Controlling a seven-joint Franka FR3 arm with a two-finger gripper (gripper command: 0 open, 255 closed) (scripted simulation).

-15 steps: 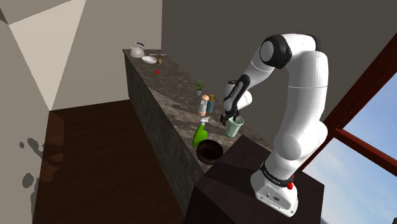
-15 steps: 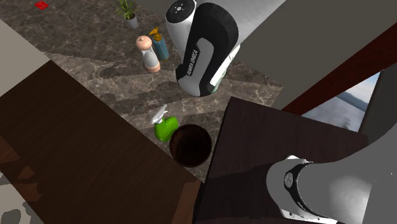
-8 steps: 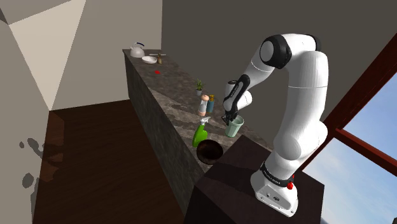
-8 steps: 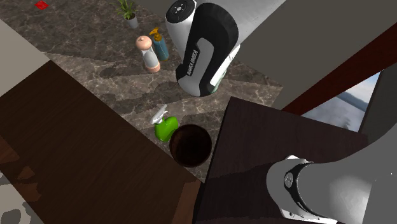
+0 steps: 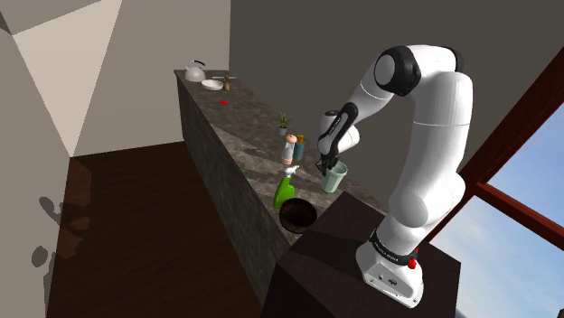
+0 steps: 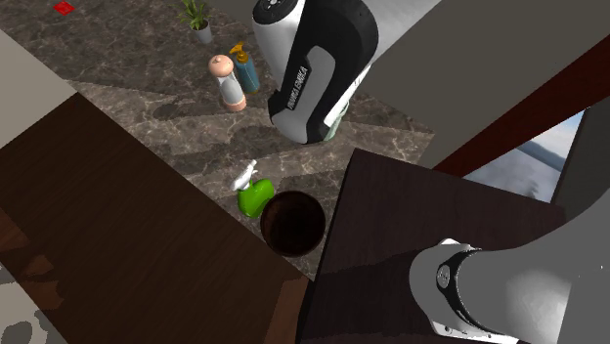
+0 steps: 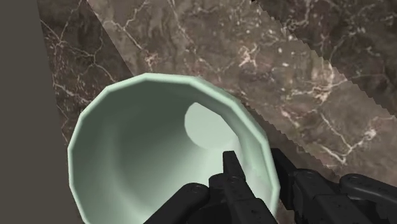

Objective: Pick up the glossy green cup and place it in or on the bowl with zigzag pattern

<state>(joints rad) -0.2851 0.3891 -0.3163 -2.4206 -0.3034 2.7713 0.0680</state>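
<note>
- Shoulder view: the gripper (image 5: 327, 169) sits a touch higher than a moment ago. The pale green cup (image 5: 333, 177) rises with it, beyond the dark bowl (image 5: 296, 215).
- Second exterior view: the arm (image 6: 318, 68) has drifted farther from the bowl (image 6: 293, 222).
- Wrist view: the fingers (image 7: 232, 167) pinch the cup's (image 7: 127, 159) wall, one inside and one outside. The lift seems begun; the carry to the bowl comes next.

We see the cup (image 7: 146, 159) pale green, smooth and softly glossy inside, above a countertop (image 7: 305, 57) of dark stone, veined white like marble. The arm (image 5: 434, 126) shows a smooth white shell, and the floor (image 5: 136, 235) reads as dark reddish wood.
</note>
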